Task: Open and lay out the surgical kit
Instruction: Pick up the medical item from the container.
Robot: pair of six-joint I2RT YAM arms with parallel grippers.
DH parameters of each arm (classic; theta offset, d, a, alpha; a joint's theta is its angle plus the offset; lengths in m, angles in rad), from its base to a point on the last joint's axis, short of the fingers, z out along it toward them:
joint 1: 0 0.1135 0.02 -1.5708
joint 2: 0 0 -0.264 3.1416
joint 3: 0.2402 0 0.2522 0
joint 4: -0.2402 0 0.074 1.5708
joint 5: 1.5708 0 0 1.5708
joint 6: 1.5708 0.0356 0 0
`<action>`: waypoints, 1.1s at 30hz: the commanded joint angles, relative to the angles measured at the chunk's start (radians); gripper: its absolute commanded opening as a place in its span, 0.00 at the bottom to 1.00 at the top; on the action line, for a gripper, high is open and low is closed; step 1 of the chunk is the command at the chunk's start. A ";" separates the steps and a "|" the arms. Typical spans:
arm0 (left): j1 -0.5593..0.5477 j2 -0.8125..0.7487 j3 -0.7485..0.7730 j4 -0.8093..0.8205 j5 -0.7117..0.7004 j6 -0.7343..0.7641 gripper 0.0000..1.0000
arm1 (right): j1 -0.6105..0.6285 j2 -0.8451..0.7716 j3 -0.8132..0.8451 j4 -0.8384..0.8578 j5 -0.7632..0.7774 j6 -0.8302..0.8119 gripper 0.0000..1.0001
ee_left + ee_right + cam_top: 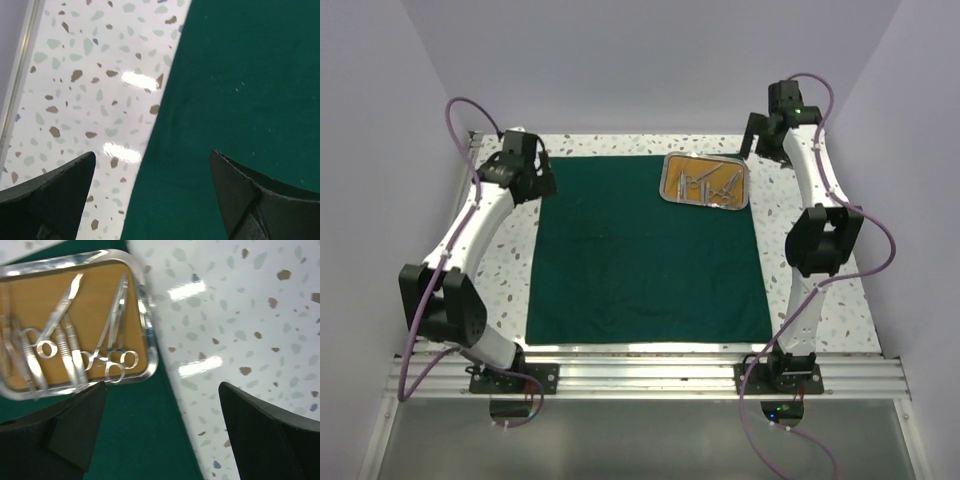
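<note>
The dark green cloth point(645, 250) lies spread flat on the table. The steel tray point(707, 181) with tan-gold lining sits on its far right corner and holds several silver scissors and forceps point(705, 186). In the right wrist view the tray point(145, 300) and its instruments point(70, 340) lie at the upper left. My right gripper point(162, 405) is open and empty above the cloth's right edge point(145, 440). My left gripper point(150, 175) is open and empty above the cloth's far left edge point(225, 100).
The terrazzo tabletop point(820, 300) shows around the cloth. An aluminium rail point(650, 375) runs along the near edge. White walls close in the left, back and right sides.
</note>
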 commanded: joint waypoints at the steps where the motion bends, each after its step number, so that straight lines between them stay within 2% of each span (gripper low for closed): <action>1: -0.059 -0.128 -0.117 -0.025 0.035 -0.052 0.99 | 0.035 -0.067 -0.032 0.082 -0.218 0.080 0.98; 4: -0.109 -0.248 -0.262 -0.025 0.062 -0.103 0.98 | 0.085 0.031 0.078 0.055 -0.248 0.116 0.95; 7: -0.151 -0.305 -0.335 -0.045 0.076 -0.132 0.97 | 0.107 0.121 0.210 0.029 -0.250 0.166 0.90; 11: -0.175 -0.420 -0.441 -0.074 0.070 -0.148 0.96 | 0.136 0.244 0.263 0.074 -0.271 0.227 0.84; 16: -0.175 -0.516 -0.461 -0.135 0.082 -0.114 0.96 | 0.165 0.349 0.345 0.117 -0.199 0.261 0.83; 21: -0.175 -0.567 -0.467 -0.188 0.082 -0.076 0.96 | 0.185 0.410 0.352 0.173 -0.144 0.311 0.81; 25: -0.176 -0.575 -0.444 -0.205 0.134 -0.054 0.96 | 0.213 0.451 0.355 0.205 -0.064 0.347 0.79; 33: -0.270 -0.575 -0.476 -0.200 0.174 -0.063 0.96 | 0.259 0.534 0.396 0.228 0.075 0.385 0.75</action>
